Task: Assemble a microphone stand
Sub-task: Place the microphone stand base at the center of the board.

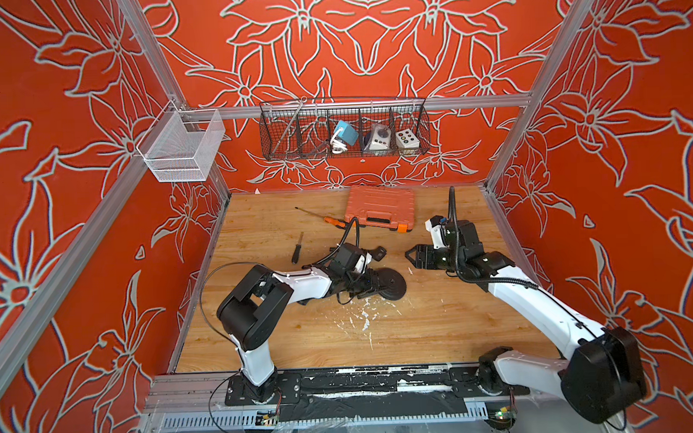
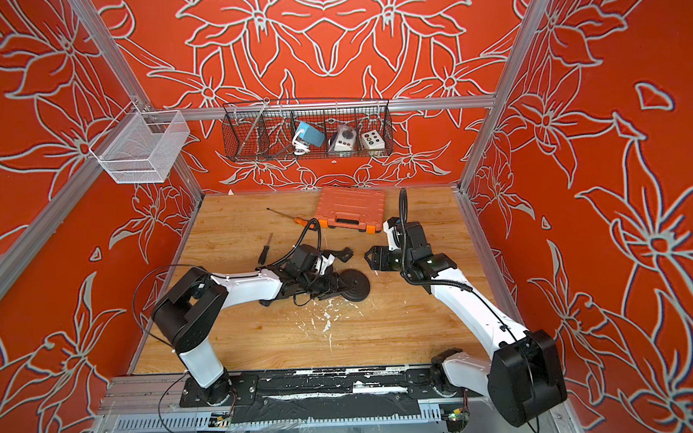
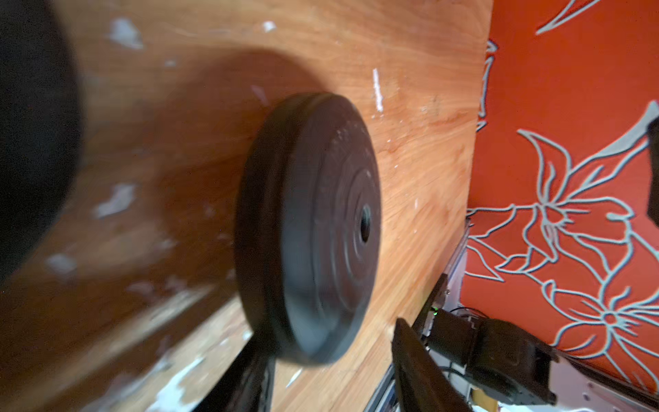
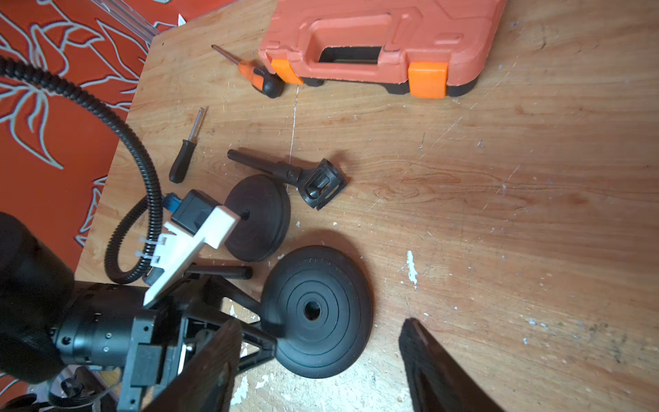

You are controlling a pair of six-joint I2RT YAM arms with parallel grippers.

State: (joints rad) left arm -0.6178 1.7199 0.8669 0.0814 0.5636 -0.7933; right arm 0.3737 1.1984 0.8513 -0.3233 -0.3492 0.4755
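Round base (image 4: 331, 310) flat at table (image 1: 440, 333) ctr, hole up, likely awaiting clip pole (image 4: 278, 167) lying at its 12 o'clock. L gripper (image 4: 267, 327) fingers parted, straddling base rim at 9 o'clock, prob. steadying. R gripper (image 1: 410, 258) wide, empty, at 1 o'clock.

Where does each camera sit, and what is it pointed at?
Top views: one twin-eyed head high at the front, looking down at the table; left arm and right arm show whole.
Left wrist: rides the left arm, low, facing the round base; its left tool shows.
Right wrist: rides the right arm, looking down at the table and round base; right tool and left arm show.
Shared: both wrist views see the round base.
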